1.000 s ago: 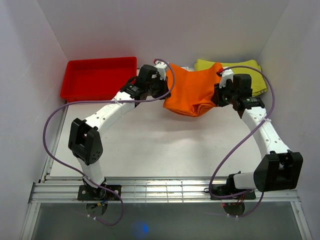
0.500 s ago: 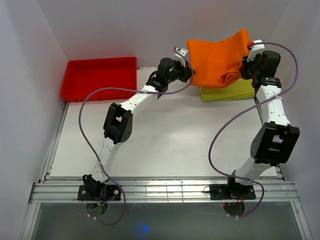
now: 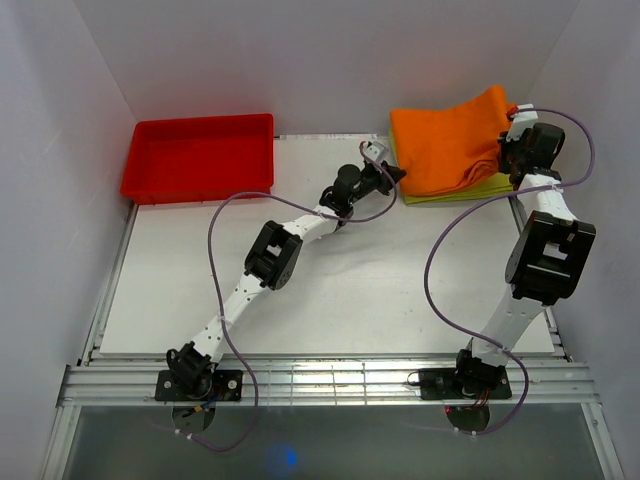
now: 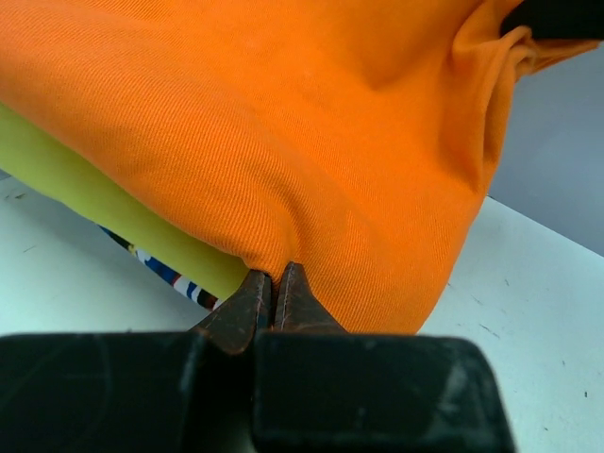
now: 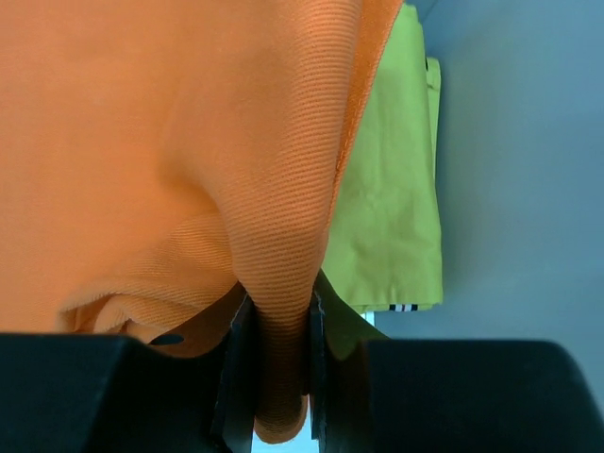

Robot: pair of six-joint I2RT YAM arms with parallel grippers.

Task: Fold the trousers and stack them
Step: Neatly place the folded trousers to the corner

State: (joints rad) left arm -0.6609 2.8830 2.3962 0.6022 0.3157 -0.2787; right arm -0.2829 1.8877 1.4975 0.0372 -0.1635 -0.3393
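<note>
Trousers [image 3: 445, 145] apparently pinched by both claws [image 4: 274, 276] [image 5: 274, 316].

My left arm [image 3: 225, 305] and right arm [image 3: 497, 322] are made of white tube links with big black joint blocks [image 3: 272, 255] between them. A thin purple cable [image 3: 211, 240] hangs in loose loops along each arm. Each base [image 3: 190, 385] is a small black part. My left claw [image 4: 272, 283] has two thin dark fingers [image 4: 247, 307], brownish at the tips, on a wide black body. My right claw [image 5: 276, 311] has flat dark grey fingers on the same black body.
</note>
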